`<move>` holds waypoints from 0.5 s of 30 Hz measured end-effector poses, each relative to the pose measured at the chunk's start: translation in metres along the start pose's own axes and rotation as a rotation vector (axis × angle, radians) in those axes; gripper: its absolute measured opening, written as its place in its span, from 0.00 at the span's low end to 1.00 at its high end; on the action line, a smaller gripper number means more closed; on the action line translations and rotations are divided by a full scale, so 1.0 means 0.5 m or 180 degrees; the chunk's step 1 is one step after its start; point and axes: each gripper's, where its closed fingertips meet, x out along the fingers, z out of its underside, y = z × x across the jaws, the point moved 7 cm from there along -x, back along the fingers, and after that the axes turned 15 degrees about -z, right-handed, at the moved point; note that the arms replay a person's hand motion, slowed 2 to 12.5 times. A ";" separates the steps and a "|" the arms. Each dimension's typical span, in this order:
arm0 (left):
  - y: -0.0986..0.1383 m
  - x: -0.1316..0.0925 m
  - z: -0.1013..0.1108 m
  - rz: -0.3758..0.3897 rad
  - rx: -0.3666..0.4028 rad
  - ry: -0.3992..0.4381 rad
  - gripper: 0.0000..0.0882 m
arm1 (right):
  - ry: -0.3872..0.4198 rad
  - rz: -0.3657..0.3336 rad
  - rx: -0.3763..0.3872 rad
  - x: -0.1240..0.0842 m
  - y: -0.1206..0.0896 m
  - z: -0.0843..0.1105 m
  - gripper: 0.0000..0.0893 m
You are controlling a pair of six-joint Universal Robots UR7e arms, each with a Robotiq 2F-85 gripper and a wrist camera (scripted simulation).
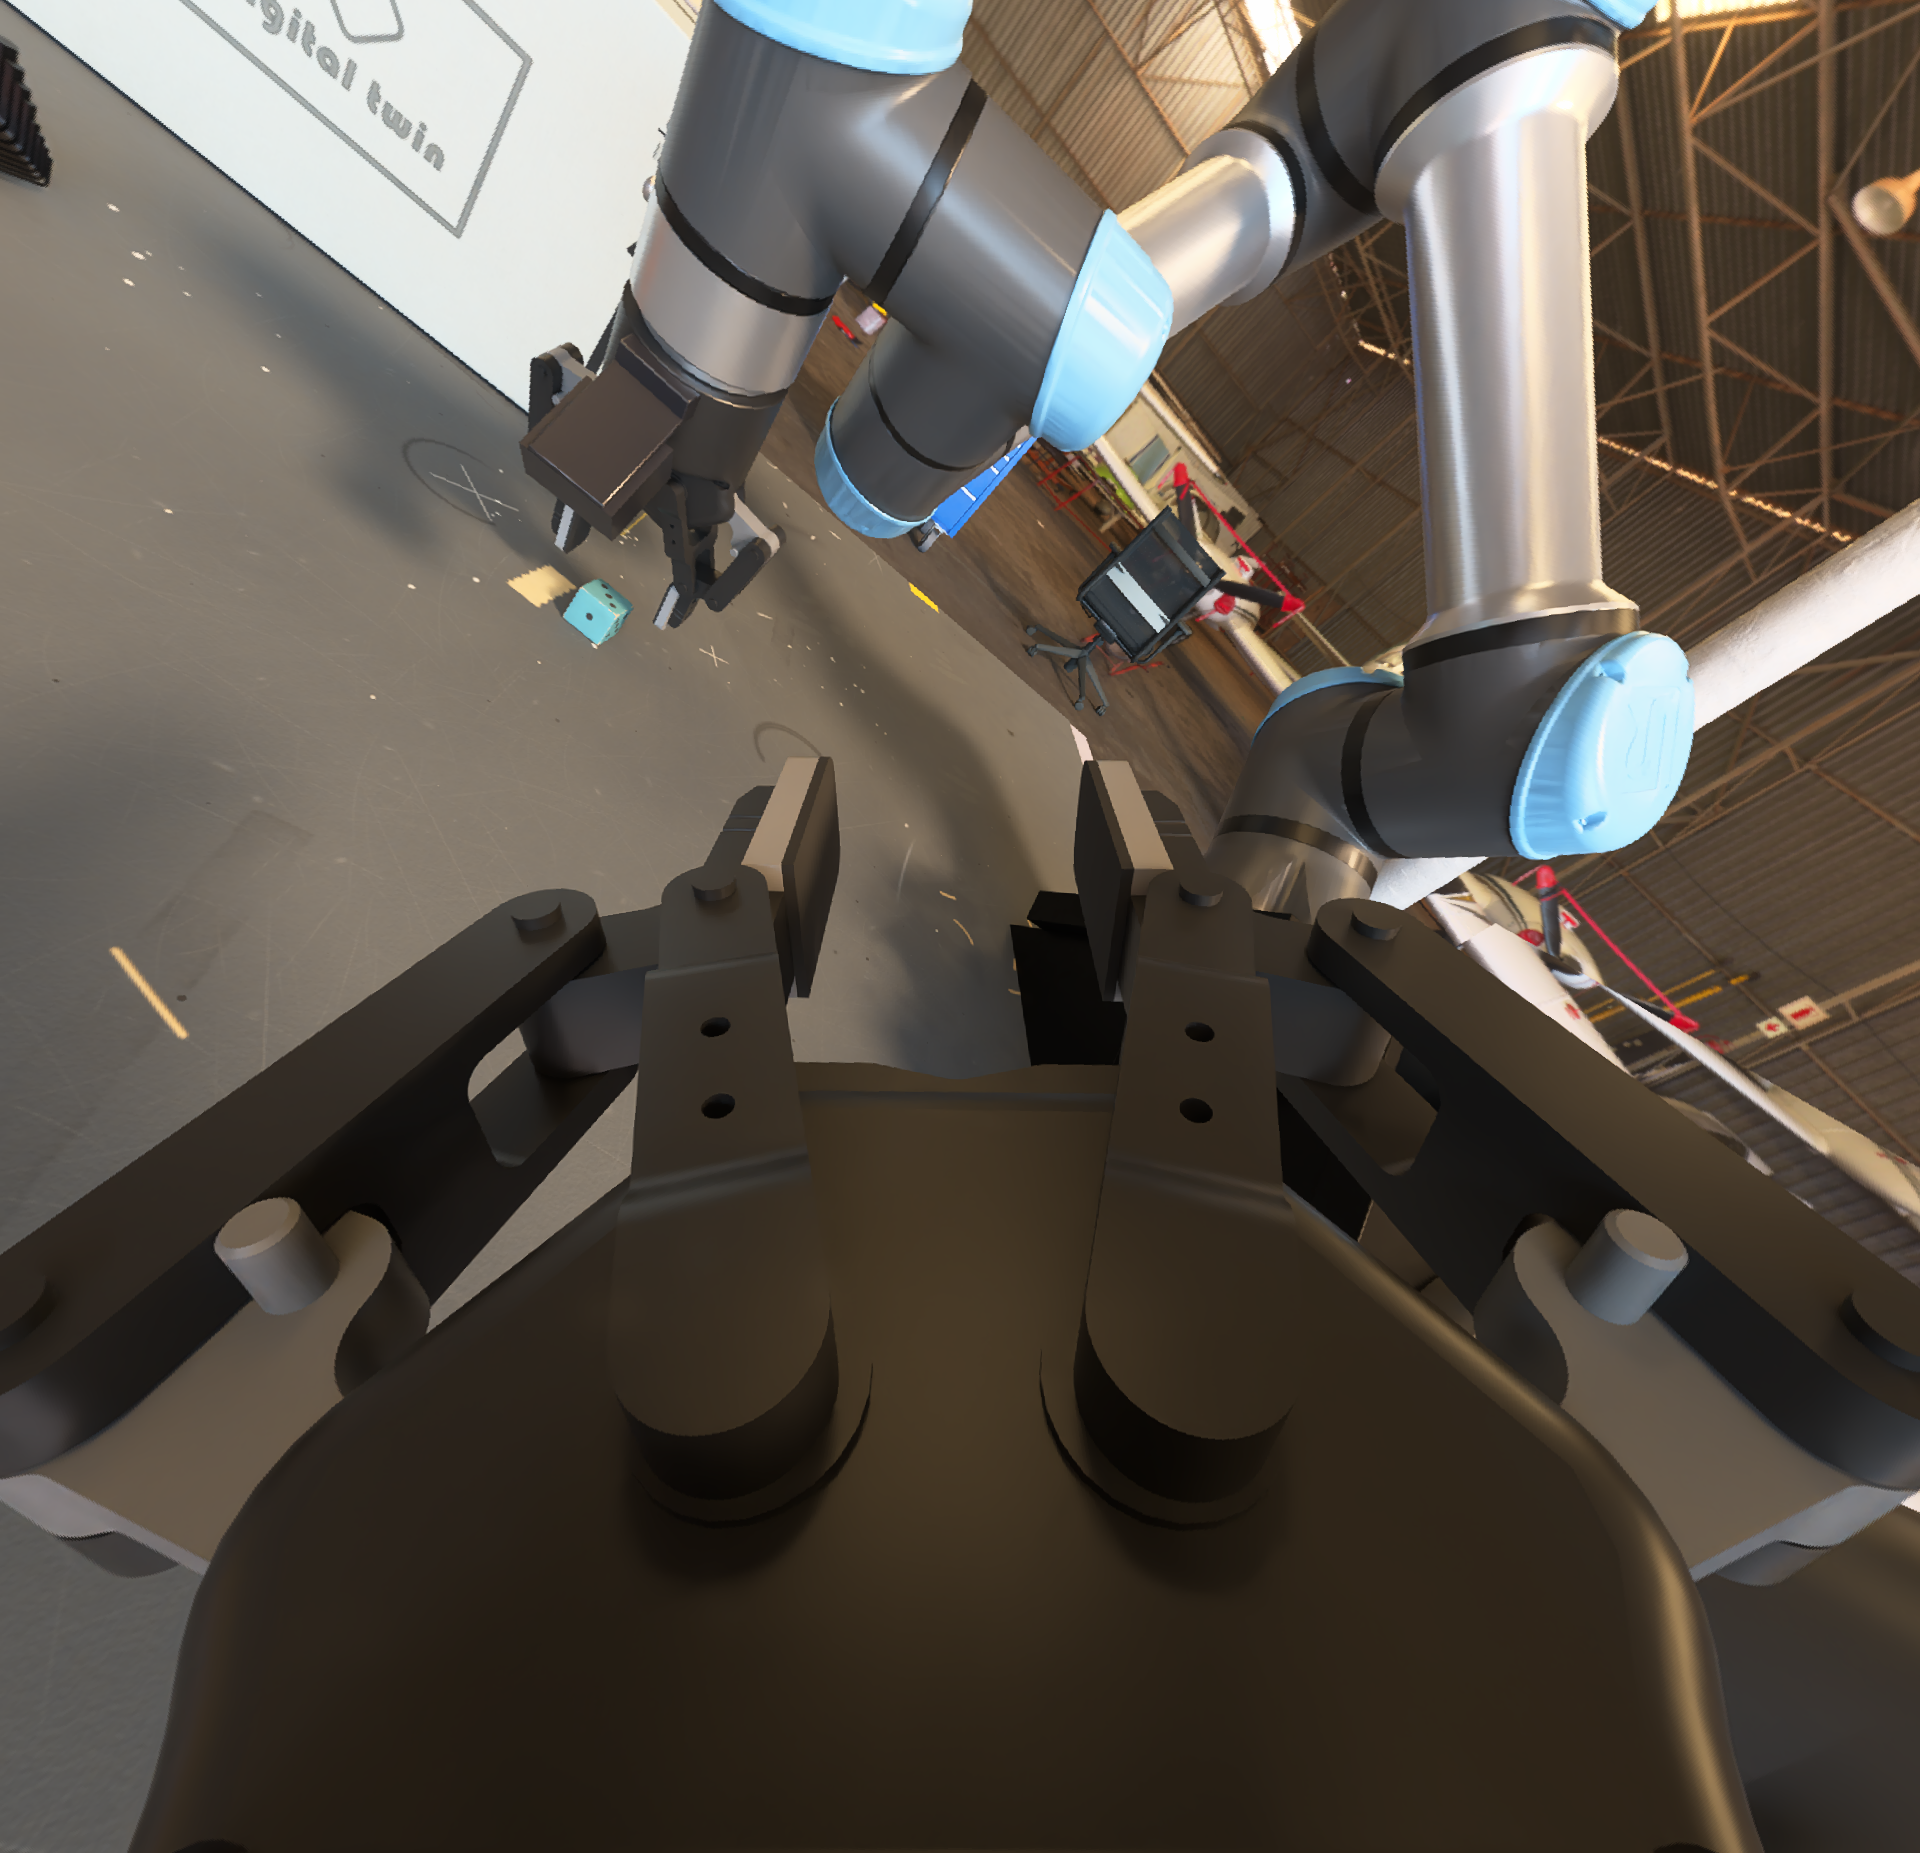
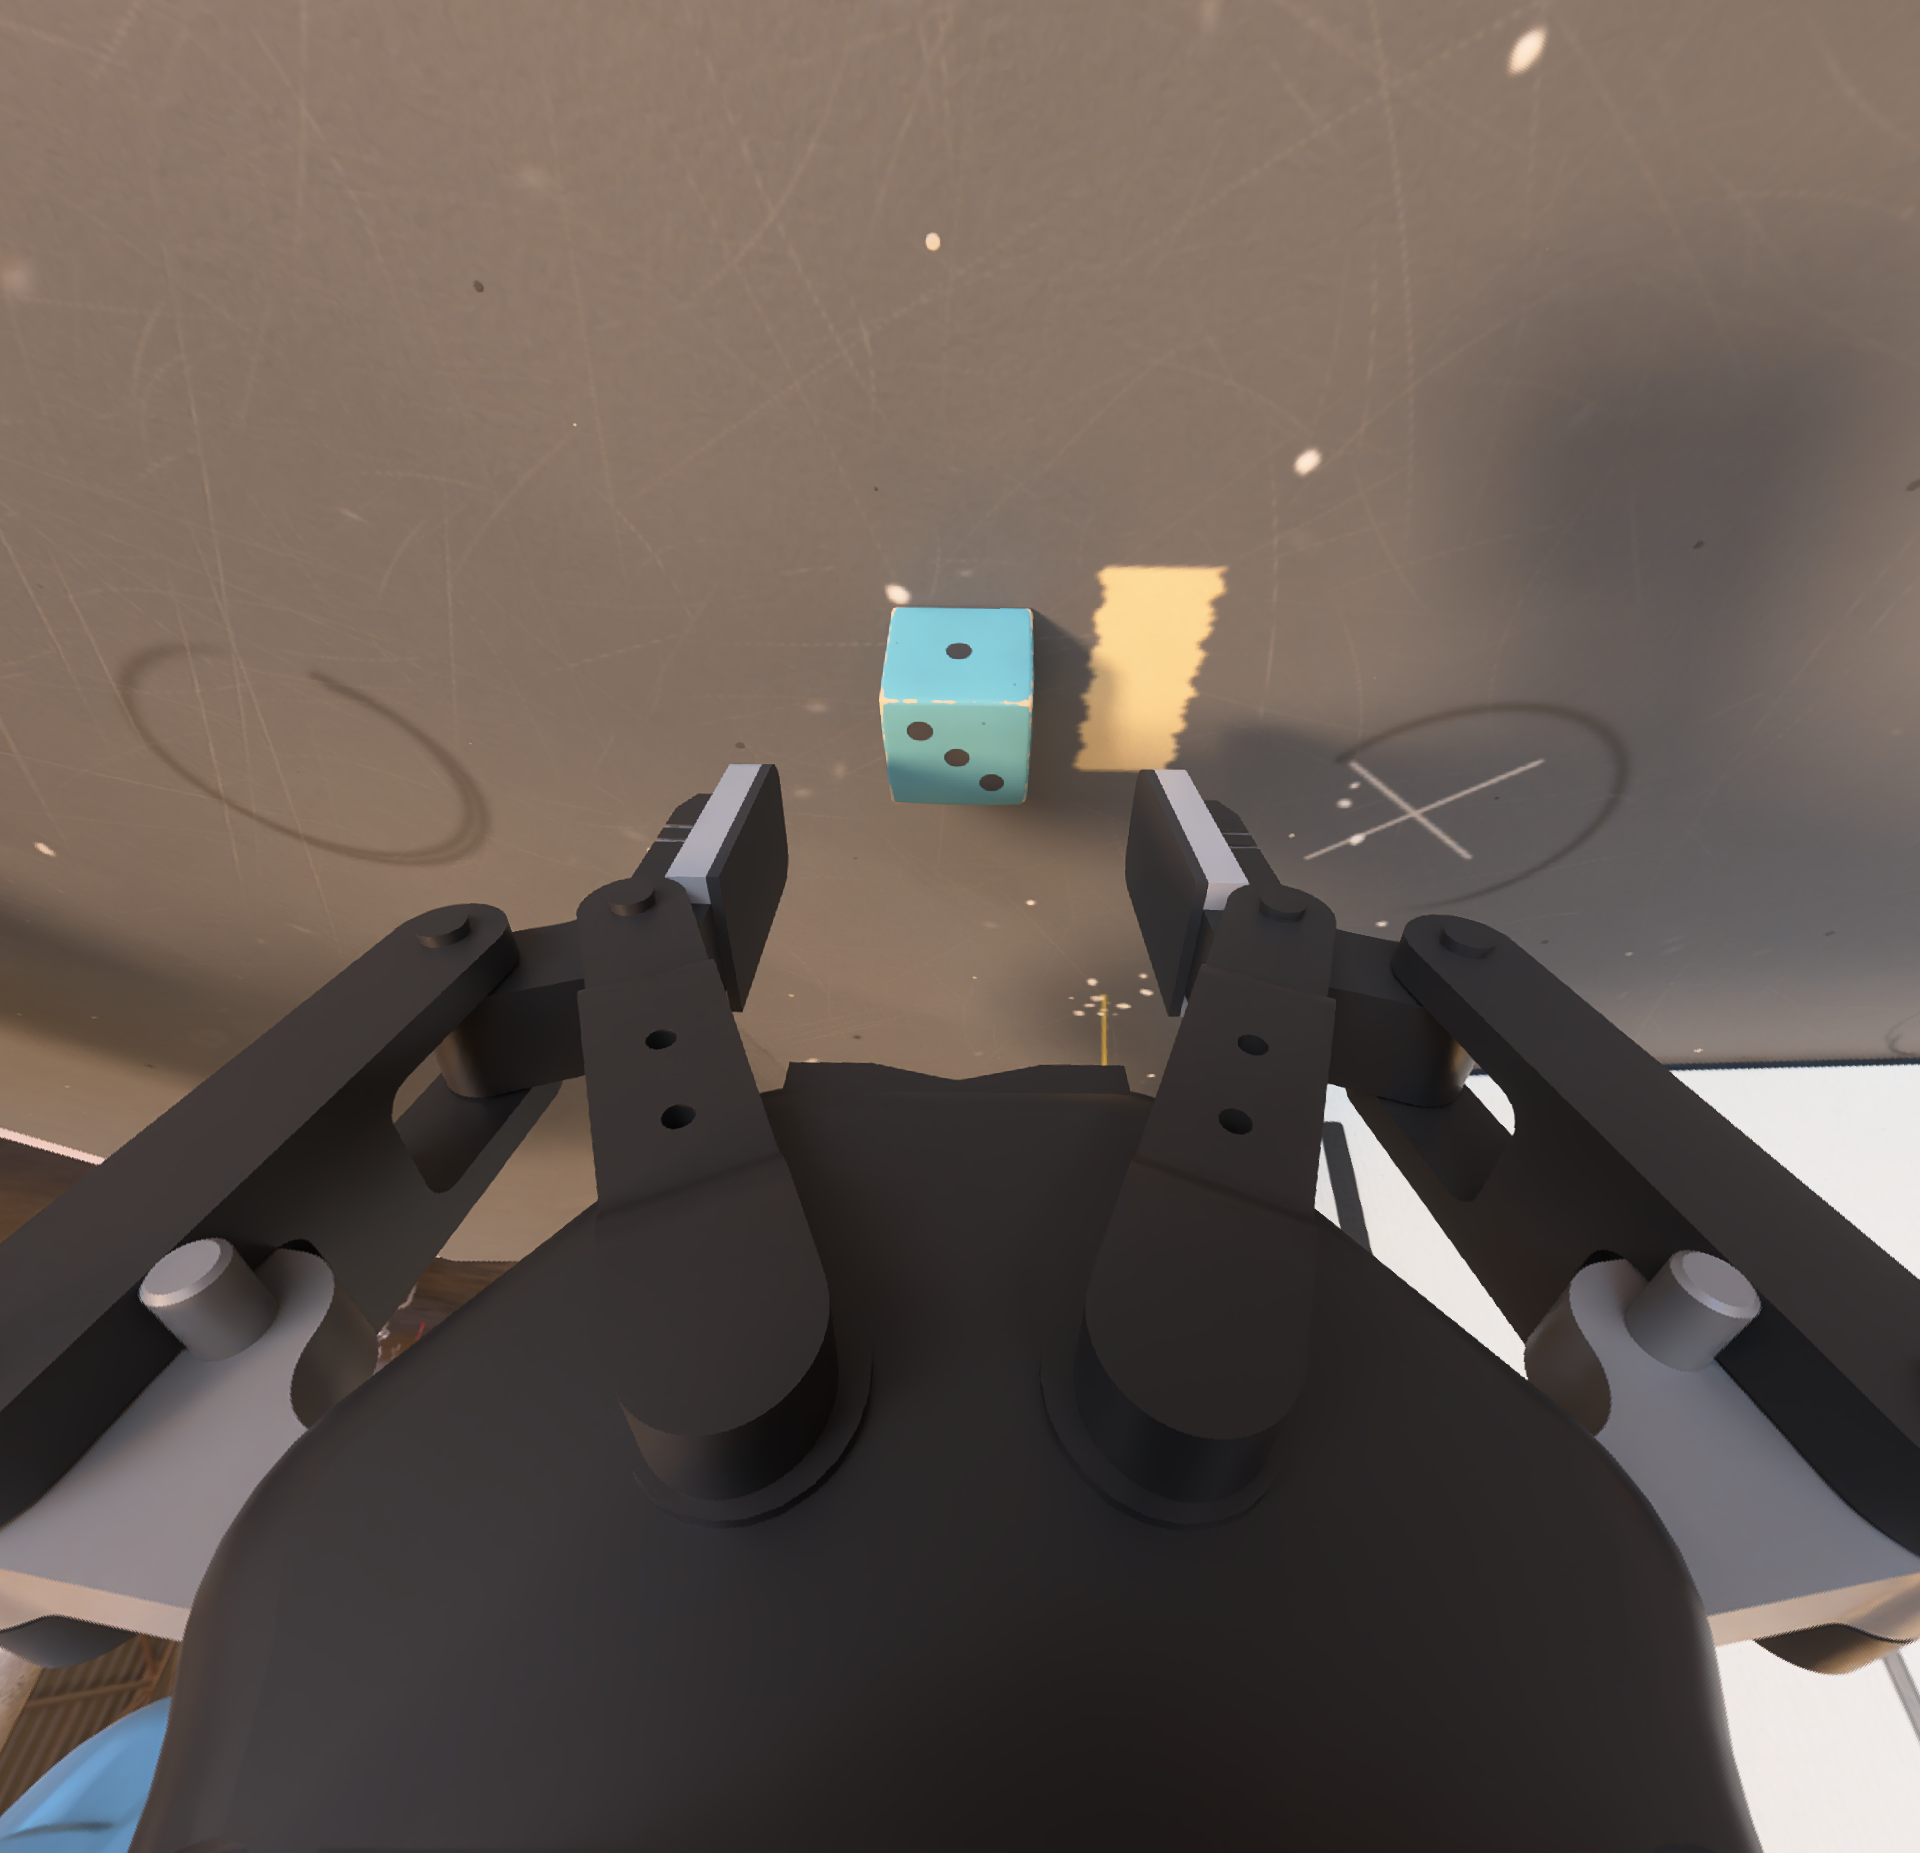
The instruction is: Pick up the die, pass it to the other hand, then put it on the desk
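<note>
A light blue die (image 2: pixel 956 707) with black pips rests on the scratched grey desk (image 2: pixel 520 349), just beyond and centred between my right gripper's fingers. My right gripper (image 2: pixel 956 795) is open and empty. In the left wrist view the die (image 1: pixel 596 610) lies far off on the desk, with the right gripper (image 1: pixel 623 582) hovering just above it, fingers spread. My left gripper (image 1: pixel 954 785) is open and empty, well away from the die, above the desk (image 1: pixel 260 712).
A yellow tape patch (image 2: pixel 1148 665) lies right of the die. A chalk cross in a circle (image 2: pixel 1429 811) and a drawn ring (image 2: pixel 301 754) mark the desk. The right arm (image 1: pixel 935 276) reaches overhead. A white wall panel (image 1: pixel 343 68) borders the desk; an office chair (image 1: pixel 1132 598) stands beyond.
</note>
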 end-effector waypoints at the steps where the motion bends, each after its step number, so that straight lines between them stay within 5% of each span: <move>1: 0.000 0.000 0.000 -0.0006 0.0001 -0.0001 0.47 | -0.0002 0.0011 0.0003 -0.001 0.000 0.001 0.66; 15: -0.023 0.001 -0.012 -0.0384 0.0029 -0.0007 0.47 | 0.0069 0.0281 0.0060 -0.036 -0.001 0.012 0.66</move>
